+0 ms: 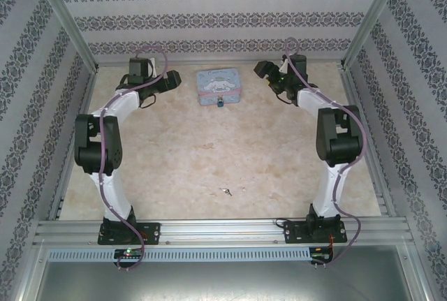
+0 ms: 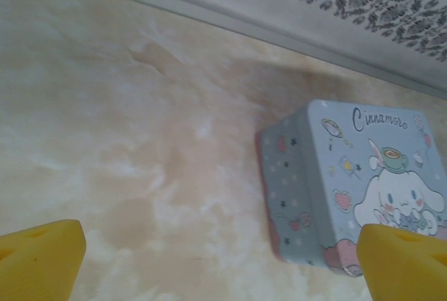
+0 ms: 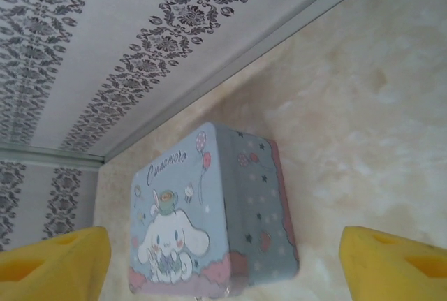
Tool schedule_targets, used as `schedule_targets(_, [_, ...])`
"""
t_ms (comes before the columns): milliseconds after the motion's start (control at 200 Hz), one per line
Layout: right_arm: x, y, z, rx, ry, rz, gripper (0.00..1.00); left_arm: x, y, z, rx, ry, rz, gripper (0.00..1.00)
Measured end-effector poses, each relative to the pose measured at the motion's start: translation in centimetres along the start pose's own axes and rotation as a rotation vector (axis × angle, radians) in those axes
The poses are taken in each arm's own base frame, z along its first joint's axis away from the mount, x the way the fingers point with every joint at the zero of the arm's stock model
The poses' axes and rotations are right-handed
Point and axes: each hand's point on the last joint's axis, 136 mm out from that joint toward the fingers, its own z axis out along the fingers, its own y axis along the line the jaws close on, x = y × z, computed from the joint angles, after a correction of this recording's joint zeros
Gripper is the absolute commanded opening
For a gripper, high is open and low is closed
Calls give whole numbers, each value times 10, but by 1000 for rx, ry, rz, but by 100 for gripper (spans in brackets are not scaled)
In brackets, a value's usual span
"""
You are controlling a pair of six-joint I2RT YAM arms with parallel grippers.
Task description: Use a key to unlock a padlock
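- the padlock (image 1: 220, 103) lies between the two claws and slightly nearer the arm bases than either. it is off to the right of the left claw (image 1: 170, 81) and off to the left of the right claw (image 1: 265, 72), and it rests against the near edge of the tin (image 1: 218, 86).
- the key (image 1: 225, 191) lies well apart from both claws, far back toward the arm bases, alone on the table (image 1: 174, 154).
- from the left wrist, the tin (image 2: 349, 182) sits ahead of the left claw (image 2: 223, 262), over toward one yellow finger (image 2: 405, 262). that finger overlaps the tin's near corner in the picture, but i cannot tell whether they touch.
- from the right wrist, the tin (image 3: 209, 210) stands ahead of the right claw (image 3: 223, 262), inside the span of its fingers (image 3: 52, 262).
- the padlock is a tiny dark blue speck, too small for detail, and the key is a thin silvery sliver.
- the tin is a light-blue rectangle with rounded corners. its lid is printed with a white long-eared cartoon figure, its sides carry small stars, and a pink band runs along its base.
- the table is smooth, beige and marbled. the fingers are blocky and yellow.
- both claws are spread wide, with nothing between the fingers and nothing gripped.
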Motion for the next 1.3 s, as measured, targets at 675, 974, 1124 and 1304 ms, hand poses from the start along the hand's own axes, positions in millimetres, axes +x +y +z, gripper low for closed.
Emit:
schedule_targets(675, [55, 18, 90, -49, 152, 128, 76, 42, -63, 107, 199, 173, -206, 100])
schedule_targets(974, [69, 8, 87, -34, 174, 132, 62, 57, -82, 112, 210, 183, -189, 100])
schedule_targets(1124, [85, 3, 72, -17, 190, 136, 60, 78, -83, 103, 194, 206, -184, 100])
schedule_targets(1304, [109, 0, 44, 14, 209, 125, 59, 112, -92, 77, 175, 240, -163, 100])
